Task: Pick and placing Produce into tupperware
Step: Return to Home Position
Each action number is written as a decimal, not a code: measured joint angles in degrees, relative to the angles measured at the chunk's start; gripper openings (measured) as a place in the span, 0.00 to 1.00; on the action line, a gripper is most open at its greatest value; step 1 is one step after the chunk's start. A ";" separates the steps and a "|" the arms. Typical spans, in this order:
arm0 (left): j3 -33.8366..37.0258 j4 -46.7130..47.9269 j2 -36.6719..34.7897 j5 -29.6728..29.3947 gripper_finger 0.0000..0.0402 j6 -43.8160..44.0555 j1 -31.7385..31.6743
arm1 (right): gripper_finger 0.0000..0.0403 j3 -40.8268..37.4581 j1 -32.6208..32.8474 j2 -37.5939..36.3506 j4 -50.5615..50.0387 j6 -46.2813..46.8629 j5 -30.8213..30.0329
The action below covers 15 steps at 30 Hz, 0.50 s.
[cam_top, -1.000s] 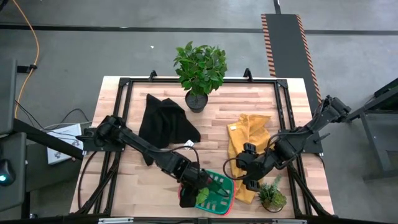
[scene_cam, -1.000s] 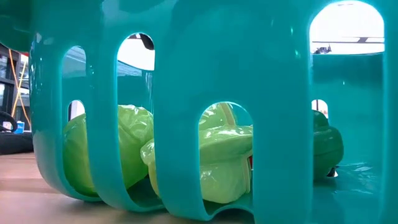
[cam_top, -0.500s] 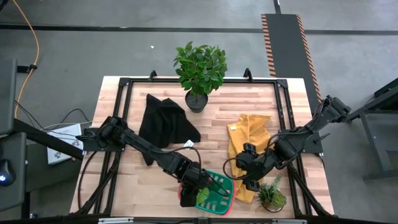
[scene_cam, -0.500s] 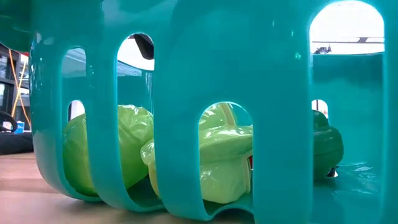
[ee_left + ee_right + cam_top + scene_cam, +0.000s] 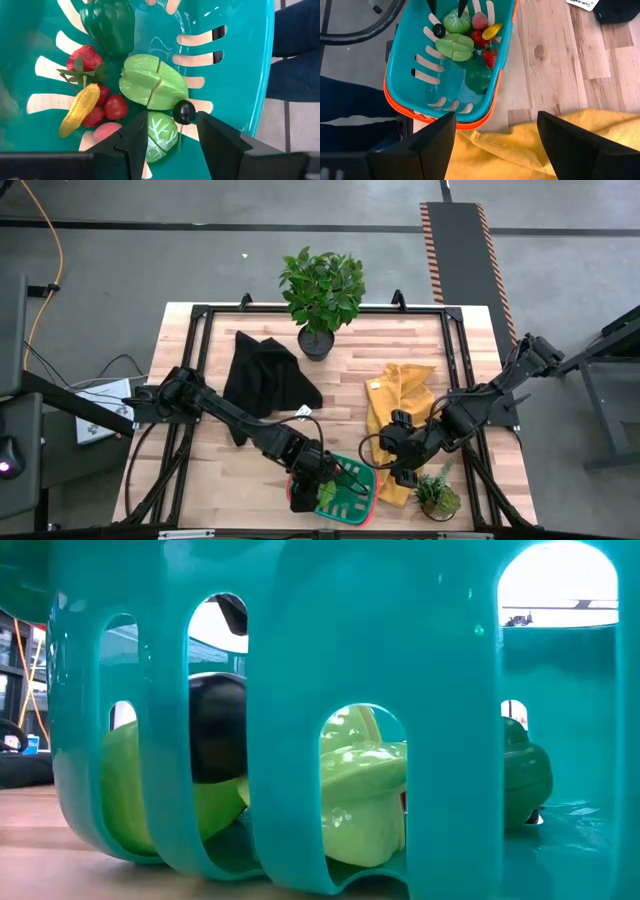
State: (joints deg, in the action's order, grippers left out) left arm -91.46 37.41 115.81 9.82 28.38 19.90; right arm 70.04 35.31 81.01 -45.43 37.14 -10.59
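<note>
The tupperware (image 5: 362, 502), a teal slotted container with an orange-red rim, is sitting at the edge of the bench (image 5: 210, 470) opposite the large potted plant (image 5: 322, 288), about midway along that edge. The left tool (image 5: 322, 478) is hovering directly over it with its fingers parted to a middling width and gripping nothing. In the left wrist view the left tool (image 5: 171, 120) is looking down into the tupperware (image 5: 240, 75), and a black cherry (image 5: 184, 111) is lying loose between the fingertips, against a split pale green vegetable (image 5: 152, 87) and just beside a small cabbage (image 5: 161, 136). Further in, a dark green pepper (image 5: 109, 25), a strawberry (image 5: 85, 57), a yellow corn (image 5: 79, 111) and a red cherry (image 5: 116, 106) are lying close together on the base. Through a wall slot in the low view the black cherry (image 5: 215, 730) is showing above the pale green pieces (image 5: 365, 800). The right tool (image 5: 402, 467) is hanging wide and empty just beside the tupperware, over the yellow cloth (image 5: 398, 395), whose lower end is touching the orange-red rim (image 5: 445, 120). A small potted plant (image 5: 437, 496) is standing near the bench corner on the right arm's side, and a black cloth (image 5: 265, 375) is lying towards the left arm's side.
</note>
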 joint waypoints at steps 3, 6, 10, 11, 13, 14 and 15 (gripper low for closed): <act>0.00 0.02 0.00 0.00 0.38 0.21 0.00 | 0.67 0.00 0.00 0.00 0.00 -0.08 0.00; 0.00 0.02 0.00 0.00 0.39 0.40 0.00 | 0.67 0.00 0.00 0.00 0.00 -0.08 0.00; 0.00 -0.10 0.00 0.00 0.39 0.76 0.00 | 0.67 0.00 0.03 0.00 0.00 -0.10 -0.55; 0.00 -0.07 -0.02 0.02 0.39 0.81 0.00 | 0.67 0.00 0.12 0.00 0.00 -0.11 -1.13; 0.00 -0.07 -0.02 0.47 0.39 0.74 -0.02 | 0.67 0.00 0.36 0.00 0.00 -0.56 -1.97; 0.00 -0.07 0.00 0.88 0.39 0.76 -0.06 | 0.67 0.00 0.39 0.00 0.00 -0.84 -2.38; 0.00 -0.03 -0.02 1.30 0.39 0.77 -0.10 | 0.67 0.00 0.39 0.00 0.00 -1.11 -2.45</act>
State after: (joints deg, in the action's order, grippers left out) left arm -91.46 37.38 115.79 11.13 29.15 19.80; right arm 70.04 35.70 81.01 -45.43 36.03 -13.04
